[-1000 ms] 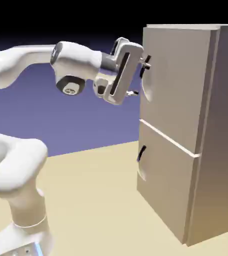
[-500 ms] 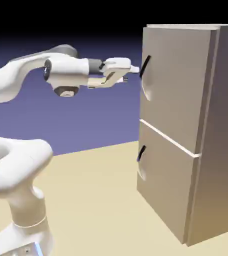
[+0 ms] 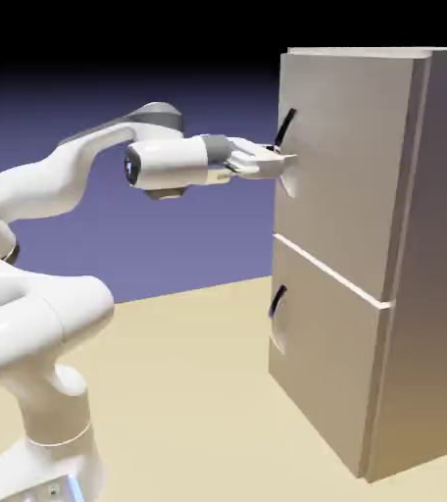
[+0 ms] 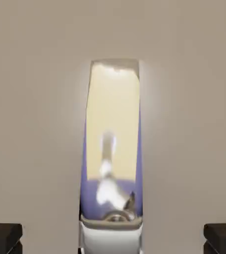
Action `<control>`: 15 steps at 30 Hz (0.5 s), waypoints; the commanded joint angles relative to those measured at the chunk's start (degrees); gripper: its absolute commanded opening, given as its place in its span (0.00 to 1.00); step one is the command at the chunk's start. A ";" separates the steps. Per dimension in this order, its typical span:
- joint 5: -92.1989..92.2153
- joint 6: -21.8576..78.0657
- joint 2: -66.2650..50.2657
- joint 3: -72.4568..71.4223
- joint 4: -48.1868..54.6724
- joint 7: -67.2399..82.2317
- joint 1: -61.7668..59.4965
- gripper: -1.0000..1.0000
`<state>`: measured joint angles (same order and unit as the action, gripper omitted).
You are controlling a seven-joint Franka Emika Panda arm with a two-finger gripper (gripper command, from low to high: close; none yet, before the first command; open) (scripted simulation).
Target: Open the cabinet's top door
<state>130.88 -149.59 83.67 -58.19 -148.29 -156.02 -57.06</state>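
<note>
With its base at the exterior view's near left, the arm (image 3: 46, 189) reaches right across the worktop (image 3: 193, 392) to the cabinet (image 3: 435, 255). The cabinet stands upright on the right, its top door (image 3: 350, 172) shut above the lower door (image 3: 325, 343), a pale seam between them. Toward the top door's far left edge is its dark, curved handle (image 3: 284, 129), and the tool (image 3: 284, 160) is up at that handle's lower part, pointing right. The lower handle (image 3: 277, 300) sits well below the tool, near the far left edge of its own door. Behind it all is a blue-violet backdrop (image 3: 188, 245).

In the hand view, the plain grey-beige door fills the surroundings, and the handle shows as a long, glossy strip in the middle, mirroring yellow, blue and a white shape. The tool is wide open, its dark fingertips (image 4: 3, 238) far apart at the bottom left and right. The handle's lower end lies between them, with a gap on either side, so nothing is gripped.
</note>
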 commanded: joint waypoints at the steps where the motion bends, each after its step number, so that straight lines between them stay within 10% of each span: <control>1: -0.15 2.20 0.41 1.68 -2.08 1.32 1.80 0.00; 15: -17.49 28.00 4.10 30.40 -20.73 12.22 16.17 0.00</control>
<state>113.35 -121.66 87.77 -27.78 -169.02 -143.81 -40.90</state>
